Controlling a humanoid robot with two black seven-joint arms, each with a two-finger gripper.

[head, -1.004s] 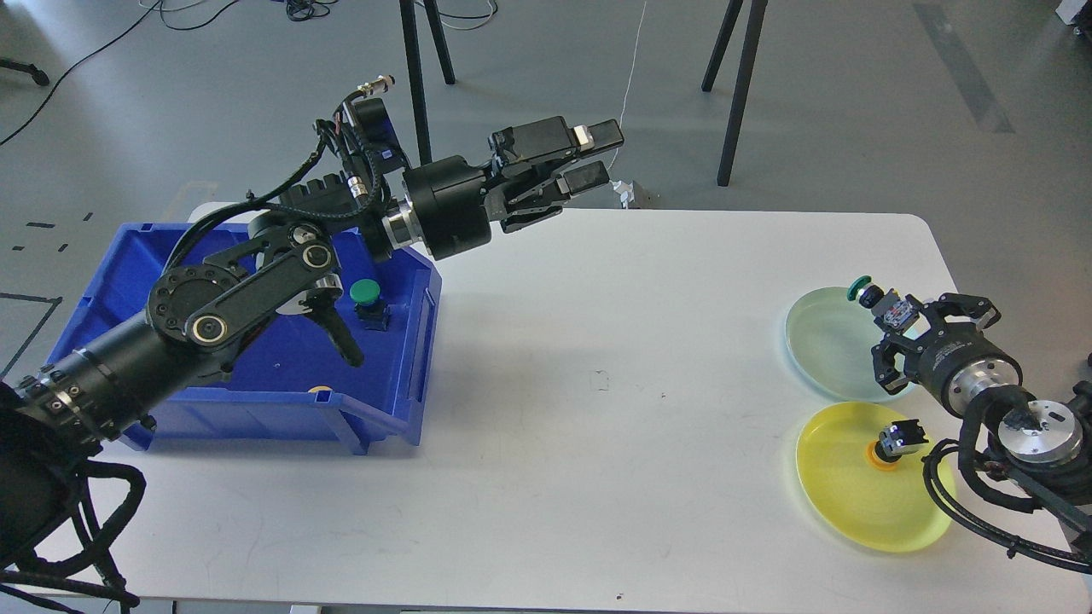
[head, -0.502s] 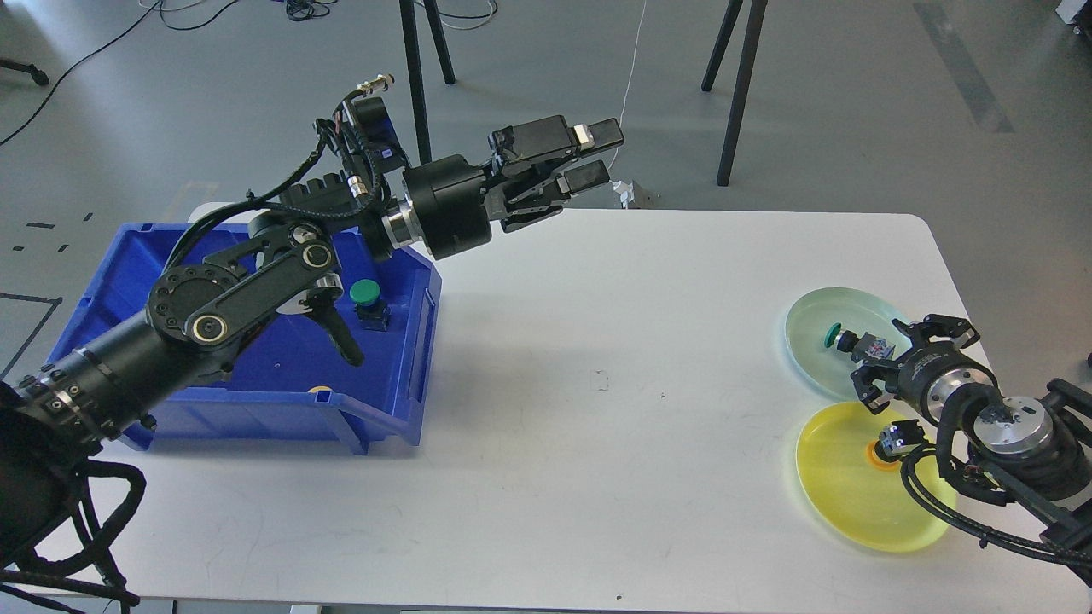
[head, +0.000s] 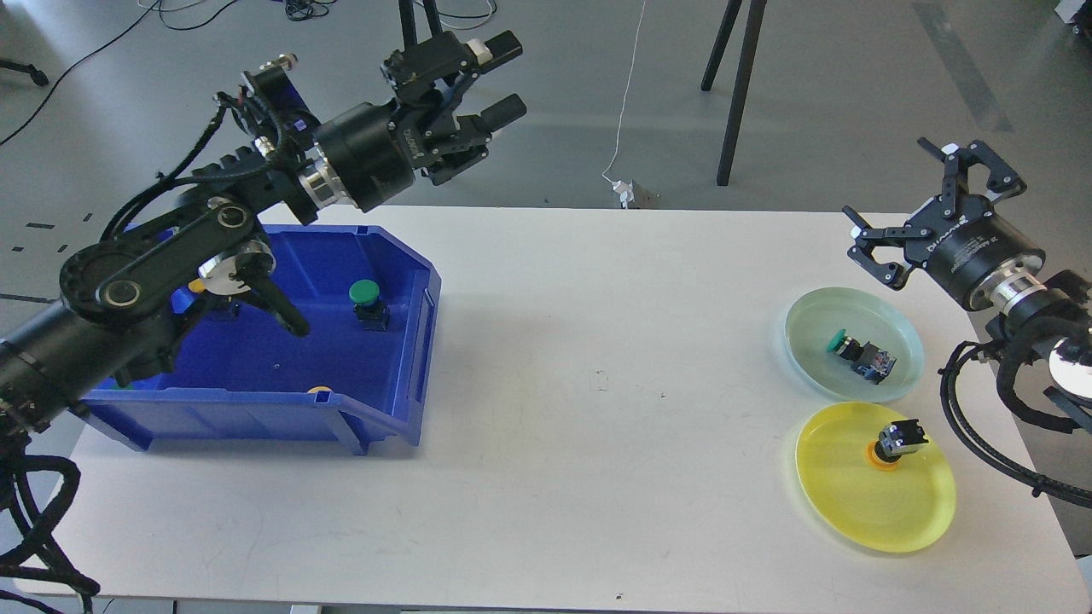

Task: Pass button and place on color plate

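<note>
A green button (head: 860, 352) lies on its side on the pale green plate (head: 891, 315) at the right. A yellow button (head: 891, 443) stands on the yellow plate (head: 853, 503) below it. Another green button (head: 367, 300) stands in the blue bin (head: 256, 401) at the left. My right gripper (head: 926, 196) is open and empty, raised above and behind the green plate. My left gripper (head: 503, 77) is open and empty, raised high above the bin's far edge.
A yellow button (head: 320, 390) peeks over the bin's front wall. Tripod legs (head: 738, 94) stand on the floor behind the white table (head: 597, 384).
My right gripper let go of the green button on the green plate, opened and rose up and back. My left gripper moved left and up, away from the table's middle.
</note>
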